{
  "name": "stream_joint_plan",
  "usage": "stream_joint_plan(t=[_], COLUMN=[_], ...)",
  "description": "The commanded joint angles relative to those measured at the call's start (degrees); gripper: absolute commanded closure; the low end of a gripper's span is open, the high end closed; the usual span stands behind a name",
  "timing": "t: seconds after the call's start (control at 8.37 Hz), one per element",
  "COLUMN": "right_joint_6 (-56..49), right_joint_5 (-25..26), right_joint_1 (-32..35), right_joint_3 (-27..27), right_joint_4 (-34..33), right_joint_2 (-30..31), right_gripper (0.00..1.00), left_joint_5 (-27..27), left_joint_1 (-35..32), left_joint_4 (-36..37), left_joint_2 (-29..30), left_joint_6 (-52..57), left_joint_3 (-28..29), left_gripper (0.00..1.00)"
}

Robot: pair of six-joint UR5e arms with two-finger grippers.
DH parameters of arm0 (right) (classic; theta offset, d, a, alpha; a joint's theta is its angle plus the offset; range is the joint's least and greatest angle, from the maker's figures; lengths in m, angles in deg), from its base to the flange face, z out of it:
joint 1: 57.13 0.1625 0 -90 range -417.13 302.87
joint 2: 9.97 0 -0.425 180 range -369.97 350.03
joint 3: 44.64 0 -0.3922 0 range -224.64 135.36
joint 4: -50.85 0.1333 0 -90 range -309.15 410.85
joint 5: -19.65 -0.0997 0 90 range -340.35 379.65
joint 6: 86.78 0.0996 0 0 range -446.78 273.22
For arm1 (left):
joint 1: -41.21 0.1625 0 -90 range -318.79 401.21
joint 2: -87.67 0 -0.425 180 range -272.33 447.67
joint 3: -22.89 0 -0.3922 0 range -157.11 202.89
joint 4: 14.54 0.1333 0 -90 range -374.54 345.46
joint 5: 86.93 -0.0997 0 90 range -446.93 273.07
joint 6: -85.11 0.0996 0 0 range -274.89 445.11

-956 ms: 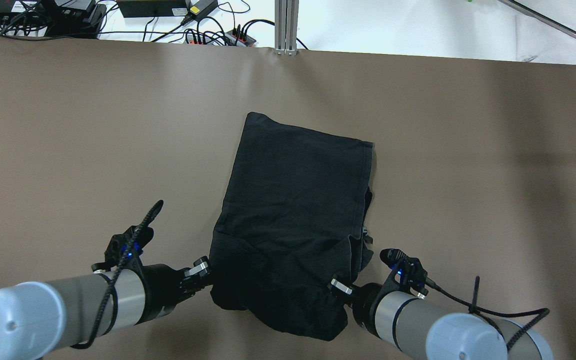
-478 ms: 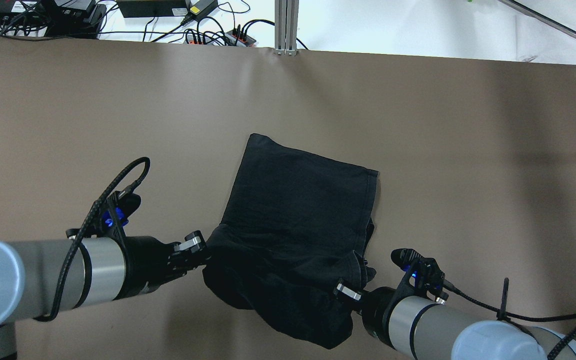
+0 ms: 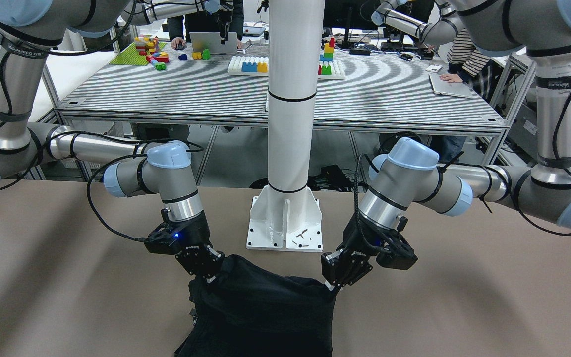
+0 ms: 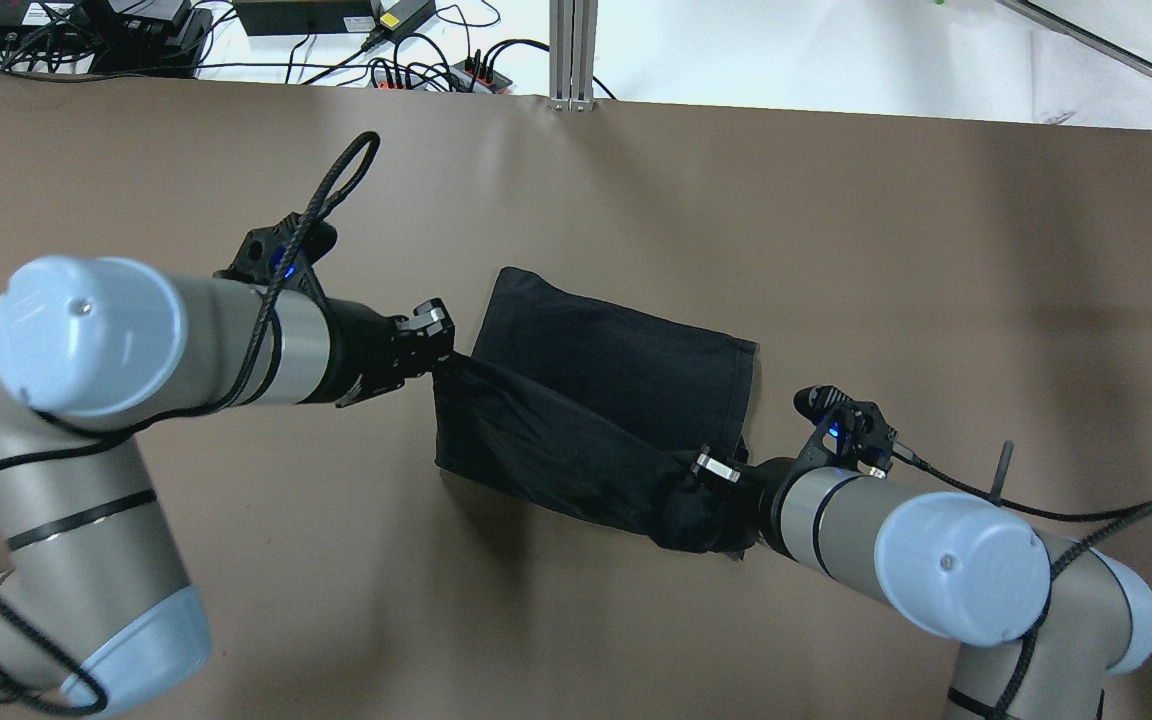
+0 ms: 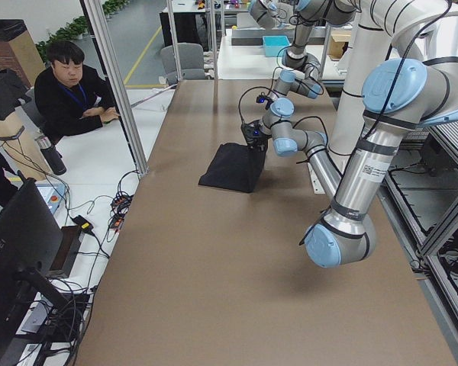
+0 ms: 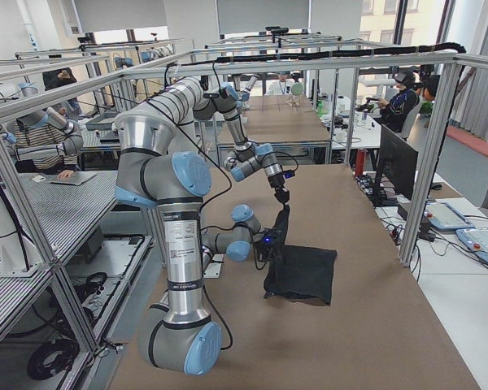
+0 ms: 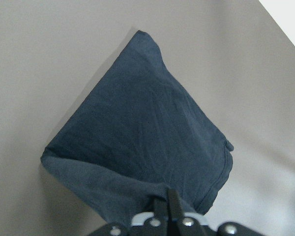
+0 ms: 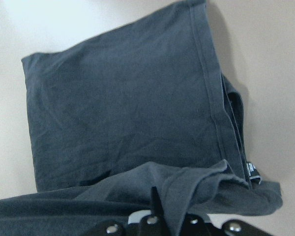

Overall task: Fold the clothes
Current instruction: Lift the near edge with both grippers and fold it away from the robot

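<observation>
1. We see the black garment [image 4: 626, 370] near the middle of the brown table [image 4: 936, 250]. Its far half lies flat and its near edge is up in the air.
2. The left claw [image 4: 441, 350] is pinching one corner of that lifted edge, with its fingers pressed tight on the cloth (the left wrist camera shows this best).
3. The right claw [image 4: 711, 470] is pinching the other corner, and a small bunch of cloth sits around it.
4. We think the two claws hold the edge stretched between them so that it stays straight. That way it can be laid over the flat half without wrinkles.
5. The left claw is higher than the right one, so the lifted edge slopes.
6. We guess the flat half is left lying on the table so the garment does not slide around.
7. The table has a plain, dull brown cover that looks smooth.
8. A white post [image 3: 293, 124] stands at the robot's edge of the table.
9. Behind the post is another table with bright building blocks [image 3: 249, 64].
10. Cables [image 4: 416, 65] lie past the far edge, and a person [image 5: 72, 88] sits there too.
</observation>
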Motion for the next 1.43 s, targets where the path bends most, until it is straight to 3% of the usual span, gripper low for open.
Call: stream_joint_plan(t=[0.0, 0.6, 0.72, 0.84, 0.96, 1.2, 1.31], right_joint_6=[-4.3, -9.6, -9.9, -11.8, -13.5, -13.7, -13.6], right_joint_5=[-0.6, -0.7, -0.8, -1.5, -4.5, -15.2, -17.2], right_joint_1=[5.1, 10.1, 11.1, 12.4, 14.5, 20.3, 20.4], right_joint_3=[-7.5, -25.3, -27.5, -27.6, -27.5, -25.9, -25.0], right_joint_4=[0.1, 2.0, 2.4, 2.4, 2.4, 2.4, 2.4], right_joint_2=[-4.4, -13.2, -15.3, -16.1, -17.1, -18.0, -18.0], right_gripper=[1.00, 0.97, 0.75, 0.29, 0.09, 0.08, 0.08], left_joint_5=[1.0, 0.4, 0.4, 0.4, 0.4, 4.2, 7.7], left_joint_1=[-4.8, -6.5, -6.6, -6.7, -7.0, -9.4, -10.9], left_joint_4=[0.1, -3.4, -7.7, -8.9, -9.0, -8.4, -8.8], left_joint_2=[9.8, 21.9, 21.9, 21.7, 21.7, 21.4, 20.3], left_joint_6=[4.3, 11.5, 12.0, 13.7, 15.0, 14.9, 15.0], left_joint_3=[15.0, 39.9, 42.6, 43.0, 42.4, 38.1, 37.7], left_gripper=[1.00, 1.00, 0.94, 0.57, 0.06, 0.05, 0.05])
